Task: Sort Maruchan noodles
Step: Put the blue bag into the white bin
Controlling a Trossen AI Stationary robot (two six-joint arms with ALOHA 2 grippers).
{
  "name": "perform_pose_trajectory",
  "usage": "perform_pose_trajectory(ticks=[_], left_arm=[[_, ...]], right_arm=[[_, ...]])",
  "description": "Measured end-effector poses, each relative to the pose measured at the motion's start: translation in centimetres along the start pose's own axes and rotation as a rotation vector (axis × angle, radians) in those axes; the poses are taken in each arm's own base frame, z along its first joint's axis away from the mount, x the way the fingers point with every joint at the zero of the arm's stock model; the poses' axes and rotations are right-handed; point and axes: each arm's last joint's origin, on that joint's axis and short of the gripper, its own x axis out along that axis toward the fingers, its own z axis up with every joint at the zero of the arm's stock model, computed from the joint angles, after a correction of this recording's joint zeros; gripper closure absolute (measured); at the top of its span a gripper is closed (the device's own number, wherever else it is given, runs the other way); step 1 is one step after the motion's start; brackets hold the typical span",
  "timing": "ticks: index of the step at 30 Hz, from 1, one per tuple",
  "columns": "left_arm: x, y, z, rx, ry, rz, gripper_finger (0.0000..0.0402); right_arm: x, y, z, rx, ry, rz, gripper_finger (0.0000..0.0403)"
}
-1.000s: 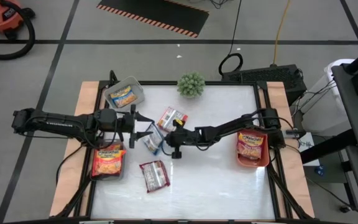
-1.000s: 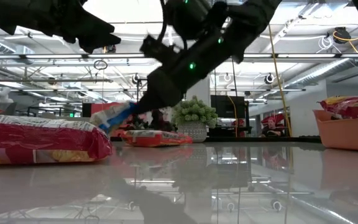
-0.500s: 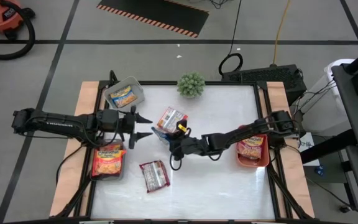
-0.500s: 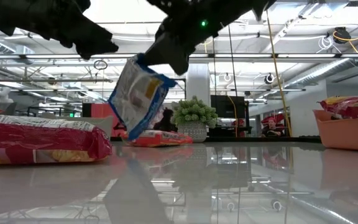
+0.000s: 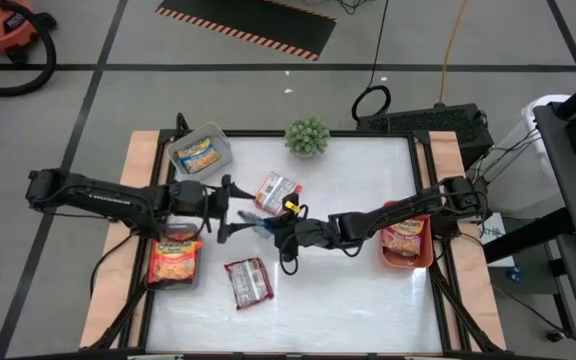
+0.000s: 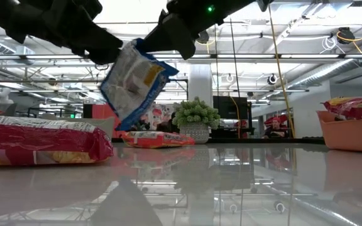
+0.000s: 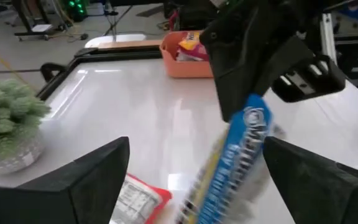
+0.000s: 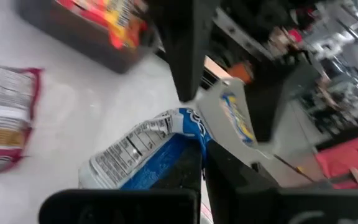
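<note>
1. Partway, I'd say: packets are sitting in the grey bin (image 5: 199, 153) and orange bin (image 5: 405, 240).
2. Right gripper (image 5: 280, 229) is pinching a blue packet (image 6: 131, 85) above the bench (image 5: 358, 290); left gripper (image 5: 234, 211) is gaping beside it.
3. 2 red packets (image 5: 249, 282) are lying loose.

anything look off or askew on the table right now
One thing: a shiny blue-and-white plastic noodle packet hangs tilted in mid-air above the white table, pinched at its top corner by the shut right gripper. The open left gripper flanks it. The other packets lie flat or in bins.
</note>
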Motion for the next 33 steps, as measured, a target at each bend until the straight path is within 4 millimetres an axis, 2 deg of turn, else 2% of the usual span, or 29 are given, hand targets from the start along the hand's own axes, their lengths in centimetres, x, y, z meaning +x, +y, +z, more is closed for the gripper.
perform_pose_trajectory(ticks=[7,16,19,29,33], left_arm=[[1.6,-1.2,-1.4,0.008,0.071,-0.259,0.0025],[2.9,-0.9,-2.2,0.035,0.085,-0.205,0.0036],[2.9,-0.8,-1.9,0.071,0.051,-0.181,0.0068],[2.8,-0.8,-1.8,0.134,0.043,-0.172,0.0234],[2.8,-0.8,-1.8,0.158,0.042,-0.171,0.0282]], right_arm=[[0.0,0.0,0.1,-0.002,-0.010,0.010,0.0403],[0.0,-0.1,0.3,-0.011,-0.031,-0.004,0.0403],[0.0,-0.1,0.4,-0.006,-0.038,-0.008,0.0403],[0.0,-0.1,0.3,0.015,-0.027,-0.002,0.0403],[0.0,-0.1,0.3,0.016,-0.026,-0.003,0.0398]])
